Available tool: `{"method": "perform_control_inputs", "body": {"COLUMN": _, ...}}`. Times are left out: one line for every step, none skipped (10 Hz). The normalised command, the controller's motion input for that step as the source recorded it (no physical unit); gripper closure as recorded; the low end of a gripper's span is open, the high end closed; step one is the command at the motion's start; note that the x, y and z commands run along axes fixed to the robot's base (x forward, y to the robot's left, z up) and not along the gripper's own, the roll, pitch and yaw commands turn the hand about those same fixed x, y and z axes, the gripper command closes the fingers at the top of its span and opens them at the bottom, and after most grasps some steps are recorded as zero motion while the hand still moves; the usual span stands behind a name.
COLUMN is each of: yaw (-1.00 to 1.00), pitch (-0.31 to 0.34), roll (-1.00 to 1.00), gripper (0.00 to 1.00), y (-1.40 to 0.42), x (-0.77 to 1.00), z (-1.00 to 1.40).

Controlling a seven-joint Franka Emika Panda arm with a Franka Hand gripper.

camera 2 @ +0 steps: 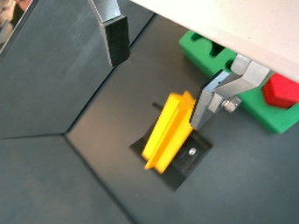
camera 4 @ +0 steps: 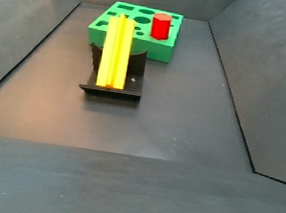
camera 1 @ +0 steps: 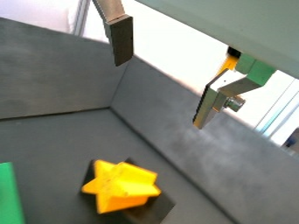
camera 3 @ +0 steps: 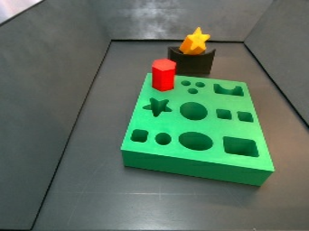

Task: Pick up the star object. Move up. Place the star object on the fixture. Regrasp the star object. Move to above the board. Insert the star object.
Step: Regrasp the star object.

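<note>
**Star piece parked on the fixture, my gripper hanging empty above it**

So my gripper [camera 2: 163, 66] is hovering over the grey floor with its jaws spread wide and nothing between them. In both wrist views I'm seeing the two silver fingers [camera 1: 121, 39] well apart, one with its dark pad facing in.

The star object [camera 2: 170, 131] is lying lengthwise on the fixture [camera 2: 176, 162], and no finger is touching it. In a side view it's showing its star-shaped end [camera 3: 196, 40] on top of the dark block [camera 3: 193, 61]. In another side view it's stretching along the bracket [camera 4: 113, 84].

The board [camera 3: 200, 126] is sitting just beside the fixture. A red peg [camera 3: 163, 74] is standing upright in the board at the corner nearest the fixture. The star-shaped hole [camera 3: 156, 106] is sitting open.
</note>
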Motion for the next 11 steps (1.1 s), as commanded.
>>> {"method": "perform_control_inputs", "body": {"yaw": 0.14, "pitch": 0.193, "roll": 1.0, "gripper": 0.0, "y": -0.05, "x": 0.1, "z": 0.0}}
{"method": "perform_control_inputs", "body": {"yaw": 0.18, "pitch": 0.204, "roll": 0.96, "gripper": 0.0, "y": -0.05, "x": 0.1, "z": -0.01}}
{"method": "perform_control_inputs", "body": {"yaw": 0.2, "pitch": 0.183, "roll": 0.77, "gripper": 0.0, "y": -0.05, "x": 0.1, "z": -0.01}}
{"method": "perform_control_inputs", "body": {"yaw": 0.22, "pitch": 0.153, "roll": 0.57, "gripper": 0.0, "y": -0.05, "x": 0.1, "z": -0.01}}
{"method": "perform_control_inputs", "body": {"yaw": 0.23, "pitch": 0.124, "roll": 0.39, "gripper": 0.0, "y": -0.05, "x": 0.1, "z": -0.01}}
{"method": "perform_control_inputs", "body": {"yaw": 0.23, "pitch": 0.077, "roll": 0.24, "gripper": 0.0, "y": -0.04, "x": 0.09, "z": 0.0}}
{"method": "perform_control_inputs", "body": {"yaw": 0.22, "pitch": 0.04, "roll": 0.19, "gripper": 0.0, "y": -0.04, "x": 0.08, "z": 0.0}}
{"method": "perform_control_inputs", "body": {"yaw": 0.21, "pitch": 0.007, "roll": 0.17, "gripper": 0.0, "y": -0.05, "x": 0.08, "z": -0.01}}
{"method": "perform_control_inputs", "body": {"yaw": 0.24, "pitch": 0.032, "roll": 0.17, "gripper": 0.0, "y": 0.05, "x": 0.03, "z": -1.0}}
{"method": "perform_control_inputs", "body": {"yaw": 0.21, "pitch": 0.019, "roll": 0.16, "gripper": 0.0, "y": 0.05, "x": 0.04, "z": -1.0}}
{"method": "perform_control_inputs", "body": {"yaw": 0.19, "pitch": -0.022, "roll": 0.15, "gripper": 0.0, "y": 0.04, "x": 0.05, "z": -1.0}}
